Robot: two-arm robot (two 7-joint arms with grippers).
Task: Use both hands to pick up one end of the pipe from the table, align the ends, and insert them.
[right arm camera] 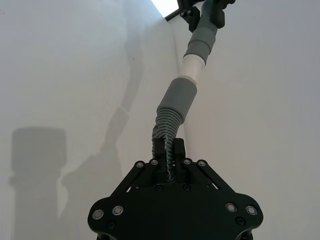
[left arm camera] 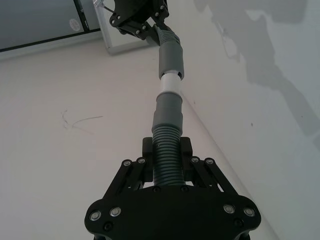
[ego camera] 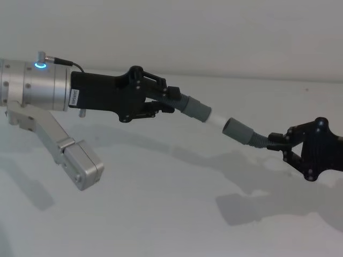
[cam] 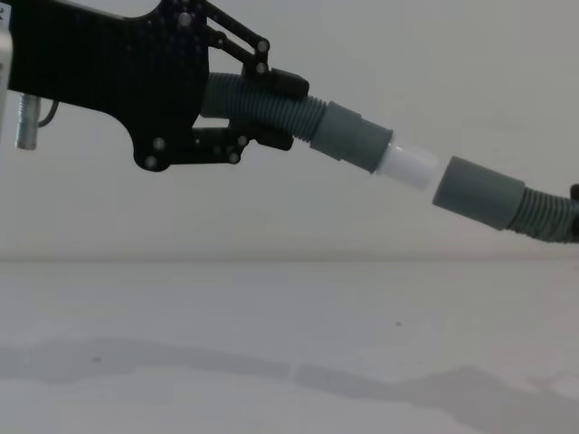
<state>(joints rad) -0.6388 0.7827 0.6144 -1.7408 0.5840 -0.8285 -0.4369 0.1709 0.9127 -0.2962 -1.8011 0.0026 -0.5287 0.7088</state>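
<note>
Plain white wall [cam: 289,72] behind a matte white surface [cam: 271,307]; soft shadows [ego camera: 257,206] cast on it.

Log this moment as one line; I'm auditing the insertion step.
left claw: shut on ribbed hose | right claw: shut on ribbed hose | white tip: at plain socket, not fully seated | both ends above table

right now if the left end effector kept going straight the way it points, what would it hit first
Likely the right end effector. The left end effector points along its pipe piece, whose white tip meets the socket cuff held by the right one, so the cuffs would press together first. Depth alignment looks good, though not certain.
</note>
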